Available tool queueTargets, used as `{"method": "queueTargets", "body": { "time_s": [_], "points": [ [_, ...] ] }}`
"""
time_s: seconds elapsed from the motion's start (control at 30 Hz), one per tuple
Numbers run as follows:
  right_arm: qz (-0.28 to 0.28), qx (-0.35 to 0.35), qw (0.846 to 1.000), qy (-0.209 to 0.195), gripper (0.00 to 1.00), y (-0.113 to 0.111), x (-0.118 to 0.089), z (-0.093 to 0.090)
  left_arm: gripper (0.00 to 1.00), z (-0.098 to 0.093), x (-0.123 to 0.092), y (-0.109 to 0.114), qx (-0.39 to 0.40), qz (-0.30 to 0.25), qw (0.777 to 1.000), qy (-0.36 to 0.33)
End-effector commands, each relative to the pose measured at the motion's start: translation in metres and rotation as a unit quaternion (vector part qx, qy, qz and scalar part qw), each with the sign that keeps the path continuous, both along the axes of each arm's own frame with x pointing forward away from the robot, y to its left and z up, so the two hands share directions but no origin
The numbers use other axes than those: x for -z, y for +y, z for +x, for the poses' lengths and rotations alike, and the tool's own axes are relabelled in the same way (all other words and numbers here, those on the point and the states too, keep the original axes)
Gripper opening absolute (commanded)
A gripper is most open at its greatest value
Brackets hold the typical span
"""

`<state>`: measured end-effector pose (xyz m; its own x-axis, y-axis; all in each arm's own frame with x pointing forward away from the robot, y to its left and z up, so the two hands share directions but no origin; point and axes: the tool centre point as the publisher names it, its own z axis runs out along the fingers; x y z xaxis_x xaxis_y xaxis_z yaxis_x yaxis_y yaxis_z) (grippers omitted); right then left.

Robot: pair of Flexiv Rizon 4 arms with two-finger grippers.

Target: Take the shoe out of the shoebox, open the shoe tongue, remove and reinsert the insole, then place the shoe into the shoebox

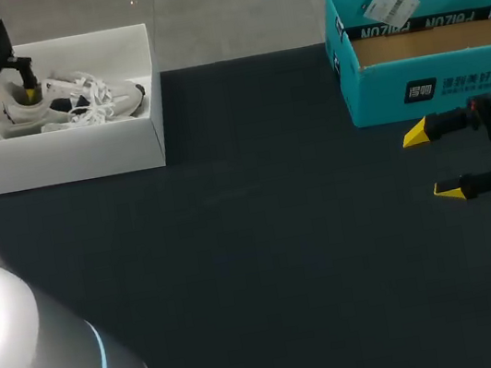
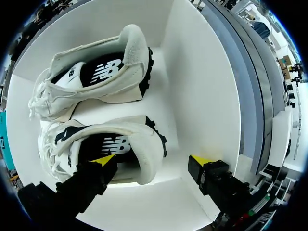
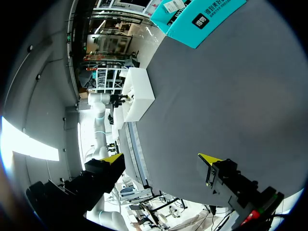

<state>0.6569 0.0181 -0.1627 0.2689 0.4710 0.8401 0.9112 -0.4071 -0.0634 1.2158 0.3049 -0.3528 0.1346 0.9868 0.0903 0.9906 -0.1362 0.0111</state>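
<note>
Teal box [image 1: 435, 84] on dark table [image 1: 263, 237]

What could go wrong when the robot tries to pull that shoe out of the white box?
The left jaws stand open across the heel of the farther shoe, one tip inside it. Pinching only that soft edge, the shoe might slip or tip when lifted. The other shoe lies right beside it with loose laces, so it might get dragged along. The shoebox wall is close and could get bumped.
</note>
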Motion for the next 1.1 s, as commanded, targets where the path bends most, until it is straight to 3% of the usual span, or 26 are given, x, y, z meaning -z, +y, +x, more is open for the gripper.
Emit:
{"method": "queueTargets", "body": {
  "time_s": [0.03, 0.27, 0.57, 0.73, 1.1],
  "points": [
    [-0.002, 0.006, 1.000, -0.003, 1.00, -0.001, -0.002, -0.011, 1.00, -0.008, -0.037, 0.002, -0.002, -0.008, 1.000, 0.016],
    [-0.002, 0.006, 1.000, -0.003, 1.00, -0.001, -0.002, -0.011, 1.00, -0.028, -0.075, -0.005, -0.003, -0.027, 1.000, 0.002],
    [-0.002, 0.006, 1.000, -0.003, 1.00, -0.001, -0.002, -0.011, 1.00, -0.050, -0.108, -0.006, -0.025, -0.027, 0.999, -0.006],
    [-0.002, 0.006, 1.000, -0.003, 1.00, -0.001, -0.002, -0.011, 1.00, -0.060, -0.114, -0.009, -0.048, -0.009, 0.999, -0.002],
    [-0.002, 0.006, 1.000, -0.003, 1.00, -0.001, -0.002, -0.011, 1.00, -0.060, -0.114, -0.009, -0.048, -0.009, 0.999, -0.002]
  ]
}}
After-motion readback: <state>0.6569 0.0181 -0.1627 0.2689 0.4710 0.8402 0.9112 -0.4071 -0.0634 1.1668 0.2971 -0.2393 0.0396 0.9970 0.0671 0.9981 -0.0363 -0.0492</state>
